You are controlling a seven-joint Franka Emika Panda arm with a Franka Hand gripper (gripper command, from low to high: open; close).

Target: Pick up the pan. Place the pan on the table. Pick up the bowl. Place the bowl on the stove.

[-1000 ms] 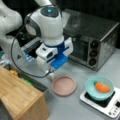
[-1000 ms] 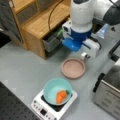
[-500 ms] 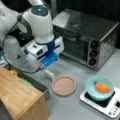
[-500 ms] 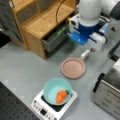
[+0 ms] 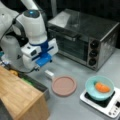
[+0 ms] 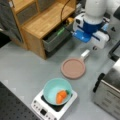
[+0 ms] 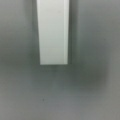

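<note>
Pan [image 5: 63, 86] lies on surface [image 5: 67, 107], white handle toward hand [image 5: 44, 62] above it; hand's grip state can't tell; bowl [image 5: 99, 88] sits on stove [image 5: 100, 103].

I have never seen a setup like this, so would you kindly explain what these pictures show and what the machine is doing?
The white machine is a robot arm; its blue-and-white end is the gripper. Two cameras look at the bench from opposite sides, and a third on the wrist looks straight down at the pan's white handle. On the grey table lies the pink pan, empty, its handle just below the gripper. The teal bowl, with something orange inside, sits on the small white stove. A toaster oven and a wooden shelf stand nearby. The gripper holds nothing.
</note>
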